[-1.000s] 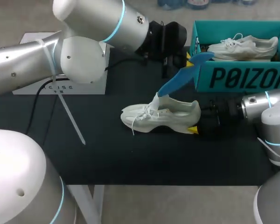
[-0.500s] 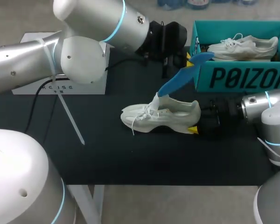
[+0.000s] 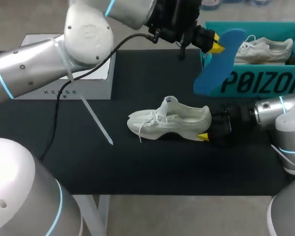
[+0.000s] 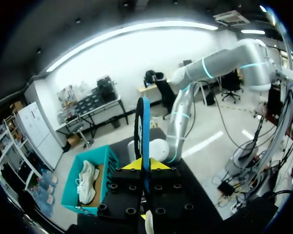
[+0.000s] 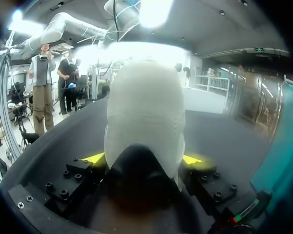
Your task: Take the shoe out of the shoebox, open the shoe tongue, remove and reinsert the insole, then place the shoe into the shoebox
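Your left gripper is clamped on the insole, up beside the shoebox; right gripper grips the shoe by the heel on the table. Removal looks done. Next, reinsert: lower the insole toe-first into the opening.

robotics lab; 2 robot arms at black table

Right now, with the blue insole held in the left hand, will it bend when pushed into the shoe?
Probably flexible: the insole looks thin edge-on in the left wrist view, though it hangs fairly flat from the left hand. It is likely light, so it may buckle if pushed into the shoe.
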Robot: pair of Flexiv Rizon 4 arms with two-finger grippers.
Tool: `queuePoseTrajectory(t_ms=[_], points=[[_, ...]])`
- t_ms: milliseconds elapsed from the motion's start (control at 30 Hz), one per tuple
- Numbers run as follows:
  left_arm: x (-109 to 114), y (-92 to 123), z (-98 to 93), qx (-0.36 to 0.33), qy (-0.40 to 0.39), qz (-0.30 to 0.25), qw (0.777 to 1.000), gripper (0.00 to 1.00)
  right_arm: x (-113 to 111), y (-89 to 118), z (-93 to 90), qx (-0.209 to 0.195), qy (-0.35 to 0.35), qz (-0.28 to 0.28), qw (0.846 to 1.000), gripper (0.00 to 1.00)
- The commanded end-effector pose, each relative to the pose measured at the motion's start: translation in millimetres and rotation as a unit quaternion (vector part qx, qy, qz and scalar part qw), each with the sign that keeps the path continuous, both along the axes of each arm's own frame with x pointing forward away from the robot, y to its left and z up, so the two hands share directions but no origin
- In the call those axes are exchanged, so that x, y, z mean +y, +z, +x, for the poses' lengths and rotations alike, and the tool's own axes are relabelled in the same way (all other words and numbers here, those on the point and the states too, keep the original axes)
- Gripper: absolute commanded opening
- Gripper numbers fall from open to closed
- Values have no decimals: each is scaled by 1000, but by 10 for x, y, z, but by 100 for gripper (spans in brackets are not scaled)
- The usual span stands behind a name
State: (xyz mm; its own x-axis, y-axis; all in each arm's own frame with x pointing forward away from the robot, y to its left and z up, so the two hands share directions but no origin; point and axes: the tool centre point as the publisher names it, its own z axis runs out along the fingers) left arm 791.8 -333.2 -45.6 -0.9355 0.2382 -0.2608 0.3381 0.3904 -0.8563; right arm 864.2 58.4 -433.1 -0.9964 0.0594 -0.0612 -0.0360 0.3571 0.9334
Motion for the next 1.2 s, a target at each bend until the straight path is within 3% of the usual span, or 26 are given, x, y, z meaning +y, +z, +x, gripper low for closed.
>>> queuePoseTrajectory(t_ms=[33, 233, 467, 667, 833, 1200], points=[[92, 102, -36, 99, -121, -103, 982, 0, 16, -39, 6, 0, 0, -1, 1000, 0], [214, 347, -166, 163, -180, -186, 952, 0, 16, -39, 6, 0, 0, -1, 1000, 0], [403, 662, -415, 161, -188, -207, 947, 0, 16, -39, 6, 0, 0, -1, 1000, 0], [612, 830, -425, 197, -167, -207, 944, 0, 16, -39, 6, 0, 0, -1, 1000, 0], [783, 851, -342, 220, -121, -175, 952, 0, 16, -39, 6, 0, 0, -1, 1000, 0], [1063, 1122, -423, 282, -129, -124, 943, 0, 16, -39, 6, 0, 0, -1, 1000, 0]])
